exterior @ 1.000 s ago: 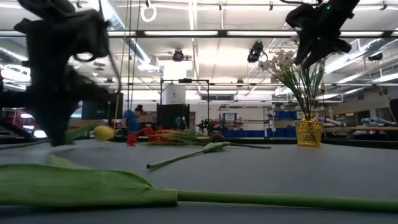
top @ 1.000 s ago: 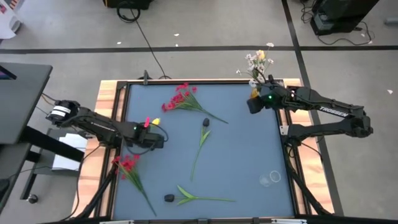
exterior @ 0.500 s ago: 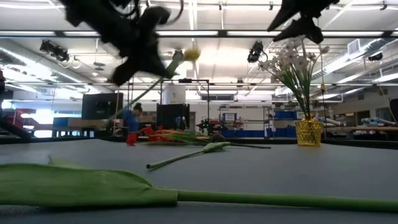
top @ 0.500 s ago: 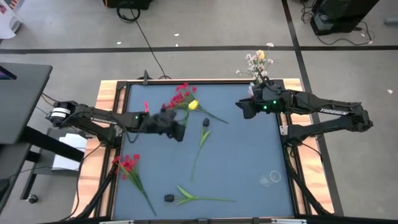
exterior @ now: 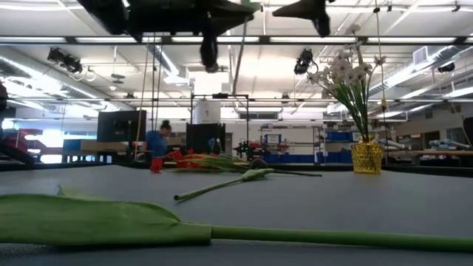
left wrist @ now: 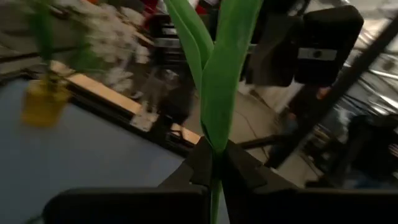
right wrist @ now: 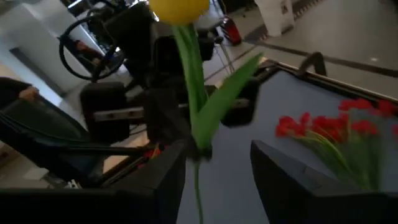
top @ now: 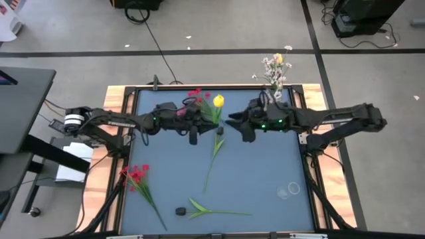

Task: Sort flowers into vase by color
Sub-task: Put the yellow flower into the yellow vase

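Pinching the yellow tulip (top: pixel 218 101) mid-air above the table's far middle, the left gripper (top: pixel 199 119) is risking a drop if the right gripper's (top: pixel 234 123) spread fingers are closing off-stem.

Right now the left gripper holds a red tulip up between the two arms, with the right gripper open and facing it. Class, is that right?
Wrong in one respect: the tulip is yellow, not red, as the high view shows. The left gripper does hold it up between the arms, and the right gripper is open, facing it.

Yellow tulip (top: pixel 218 101) held aloft, red flowers (top: pixel 135 174) lying flat
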You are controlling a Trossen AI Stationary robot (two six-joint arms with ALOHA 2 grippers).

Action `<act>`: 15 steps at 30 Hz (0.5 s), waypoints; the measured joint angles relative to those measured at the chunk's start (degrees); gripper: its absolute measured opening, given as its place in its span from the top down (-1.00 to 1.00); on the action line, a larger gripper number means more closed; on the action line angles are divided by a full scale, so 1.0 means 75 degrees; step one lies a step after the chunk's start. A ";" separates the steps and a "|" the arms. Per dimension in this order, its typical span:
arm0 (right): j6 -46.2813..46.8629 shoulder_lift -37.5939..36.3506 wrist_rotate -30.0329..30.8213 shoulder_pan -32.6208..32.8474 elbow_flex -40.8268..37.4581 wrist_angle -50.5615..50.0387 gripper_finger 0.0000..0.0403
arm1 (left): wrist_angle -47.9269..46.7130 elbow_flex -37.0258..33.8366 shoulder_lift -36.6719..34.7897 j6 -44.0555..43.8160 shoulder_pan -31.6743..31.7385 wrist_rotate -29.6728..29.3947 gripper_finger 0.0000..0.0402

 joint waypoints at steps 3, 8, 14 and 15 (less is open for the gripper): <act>-0.0015 0.0363 -0.0002 0.0036 0.0000 0.0566 -0.04 | 0.0019 0.0501 0.0300 0.0280 -0.0003 0.0589 0.88; -0.0083 0.0542 -0.0120 0.0098 -0.0003 0.1037 -0.09 | -0.0723 0.1175 0.0506 0.0740 0.0038 0.1153 0.88; -0.0372 0.0336 -0.0352 0.0184 -0.0009 0.1144 0.08 | -0.1106 0.1271 0.0535 0.0774 0.0247 0.1678 0.88; -0.0375 0.0285 -0.0377 0.0184 -0.0009 0.1144 0.10 | -0.1116 0.1269 0.0538 0.0716 0.0292 0.1719 0.88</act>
